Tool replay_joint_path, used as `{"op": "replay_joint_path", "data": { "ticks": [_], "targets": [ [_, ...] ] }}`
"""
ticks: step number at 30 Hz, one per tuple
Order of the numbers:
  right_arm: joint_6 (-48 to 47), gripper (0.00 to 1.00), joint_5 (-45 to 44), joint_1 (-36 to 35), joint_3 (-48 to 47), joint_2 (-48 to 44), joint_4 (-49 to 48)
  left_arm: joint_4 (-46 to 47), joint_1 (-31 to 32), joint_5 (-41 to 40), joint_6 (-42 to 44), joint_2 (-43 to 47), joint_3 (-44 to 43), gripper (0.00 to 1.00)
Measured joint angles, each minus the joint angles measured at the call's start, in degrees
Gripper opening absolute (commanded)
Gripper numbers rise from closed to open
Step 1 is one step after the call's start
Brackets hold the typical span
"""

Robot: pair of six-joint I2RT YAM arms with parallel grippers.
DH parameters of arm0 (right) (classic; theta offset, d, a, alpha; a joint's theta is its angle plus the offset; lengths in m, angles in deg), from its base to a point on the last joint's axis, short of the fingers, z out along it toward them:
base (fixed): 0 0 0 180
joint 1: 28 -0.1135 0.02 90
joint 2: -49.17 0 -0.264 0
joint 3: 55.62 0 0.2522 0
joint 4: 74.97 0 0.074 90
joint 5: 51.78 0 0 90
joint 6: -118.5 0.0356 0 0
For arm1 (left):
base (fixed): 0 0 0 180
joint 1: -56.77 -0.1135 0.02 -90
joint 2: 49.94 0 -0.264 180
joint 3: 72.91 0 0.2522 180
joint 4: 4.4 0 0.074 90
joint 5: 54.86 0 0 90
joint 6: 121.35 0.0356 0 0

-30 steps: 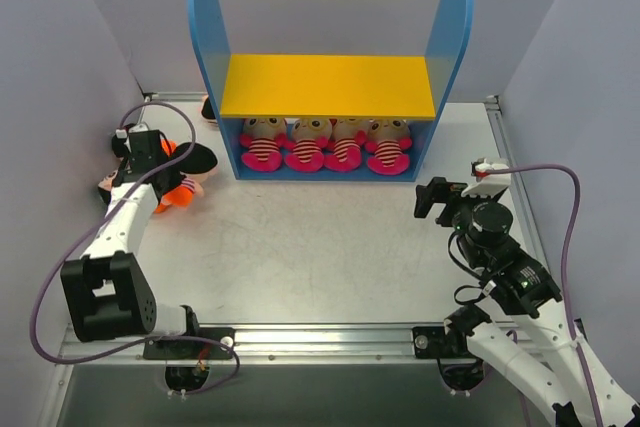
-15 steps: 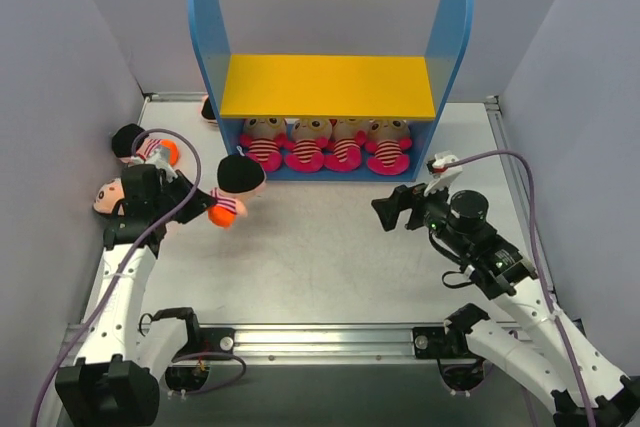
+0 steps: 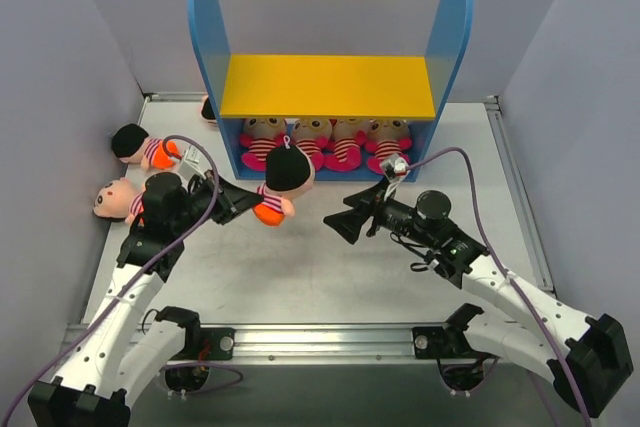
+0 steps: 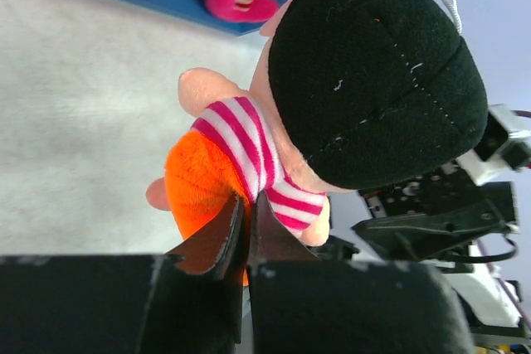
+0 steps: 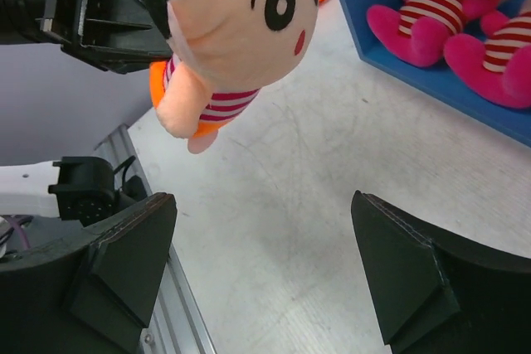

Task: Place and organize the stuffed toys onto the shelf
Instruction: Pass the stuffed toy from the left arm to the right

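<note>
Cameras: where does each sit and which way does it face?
Top external: above and behind the bases, looking down at the shelf; both arms show.
Left wrist: on the left arm, looking along the shut left gripper at the doll it holds, from behind.
Right wrist: on the right arm, looking past the open right gripper at that doll's face.
Shared: the held doll is in all three; each wrist view catches the other arm.

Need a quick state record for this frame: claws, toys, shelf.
left claw: shut on black-haired plush doll in striped shirt and orange bottoms, held off the grey table
right claw: open, empty, facing that doll
blue-sided shelf, lower level: four magenta striped plush dolls in a row
yellow upper board: no toys
table left: two orange-bottomed plush dolls, loose
</note>
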Motion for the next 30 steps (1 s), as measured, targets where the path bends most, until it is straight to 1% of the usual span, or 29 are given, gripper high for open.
{"op": "replay_joint_path", "data": {
  "ticks": [7,10,17,23,28,30],
  "targets": [
    [2.4,0.88,3.1,-1.6,0.2,4.5,-11.0,11.8,4.0,-1.1,-9.7,1.3,3.4,0.03],
    [2.7,0.88,3.8,-2.3,0.2,6.6,-14.0,14.1,5.7,-2.1,-12.2,1.3,4.0,0.03],
    [2.9,0.86,5.9,-3.0,-1.0,11.6,-16.4,17.4,9.6,-5.0,-14.6,1.5,3.9,0.03],
    [2.9,0.84,7.6,-3.4,-2.8,12.0,-18.6,19.5,12.0,-7.2,-15.8,1.5,3.9,0.03],
    [3.0,0.83,8.8,-3.4,-4.1,12.0,-20.9,20.6,12.6,-7.9,-16.2,1.4,4.0,0.03],
    [3.1,0.80,9.0,-3.4,-4.1,12.1,-21.6,21.3,12.9,-7.9,-16.4,1.3,4.0,0.02]
  ]
}}
